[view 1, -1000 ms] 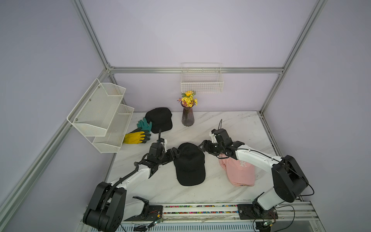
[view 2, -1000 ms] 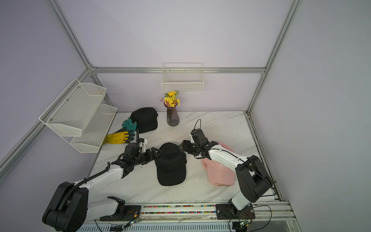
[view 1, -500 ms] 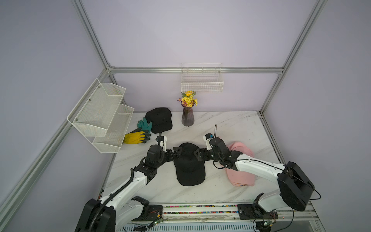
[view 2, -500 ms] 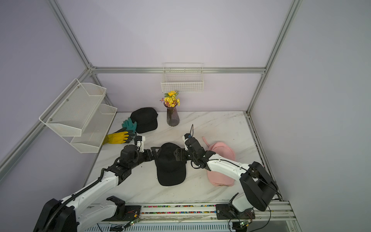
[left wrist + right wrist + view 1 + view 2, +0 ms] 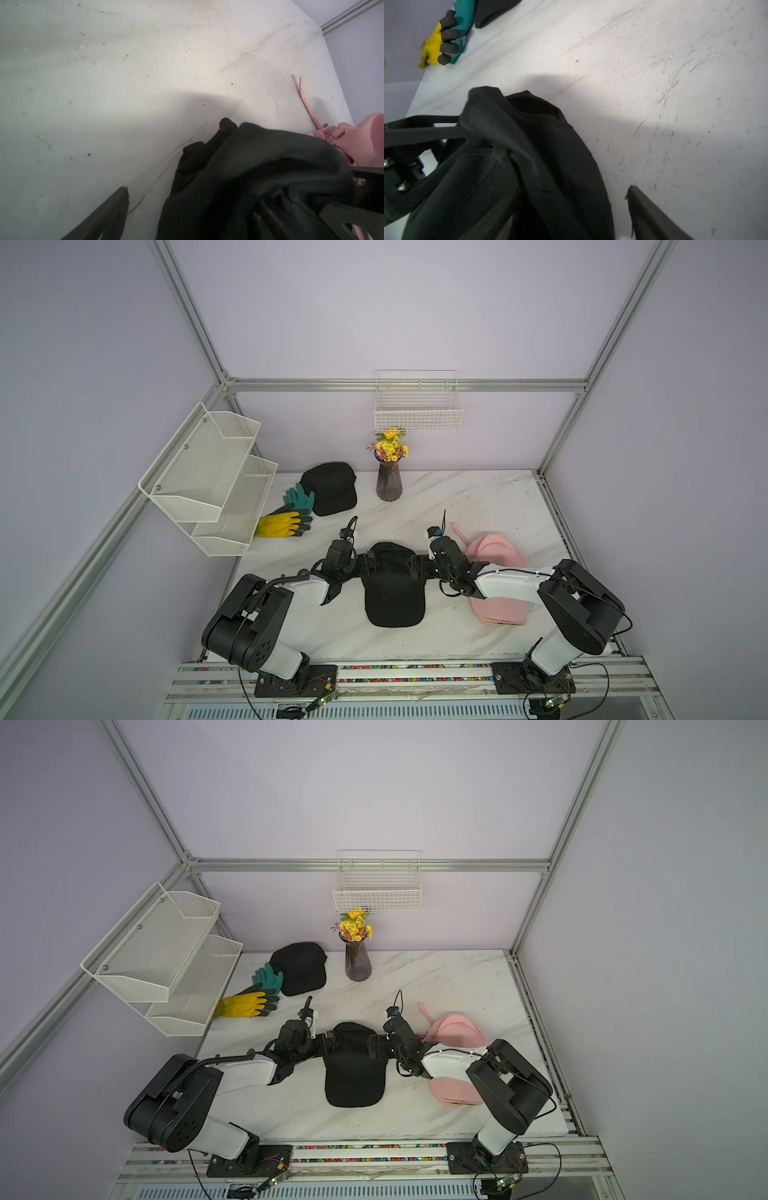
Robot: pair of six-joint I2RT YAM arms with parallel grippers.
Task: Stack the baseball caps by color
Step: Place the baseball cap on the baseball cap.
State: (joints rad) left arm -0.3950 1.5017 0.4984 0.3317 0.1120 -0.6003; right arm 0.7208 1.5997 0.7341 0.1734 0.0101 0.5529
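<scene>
The black cap [image 5: 392, 589], brim toward the table's [image 5: 469, 506] front edge, was flanked evenly by the left gripper [image 5: 371, 565] and right gripper [image 5: 411, 567], both spread, seemingly astride its crown.

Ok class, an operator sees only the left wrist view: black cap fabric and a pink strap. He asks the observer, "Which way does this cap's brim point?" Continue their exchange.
Observer: The black cap has its brim toward the robot's side of the table.
Operator: Any other black one?
Observer: A second black cap lies at the far edge, beside the teal glove.
Operator: The right gripper?
Observer: The right gripper is open at the crown, opposite the left gripper.
</scene>
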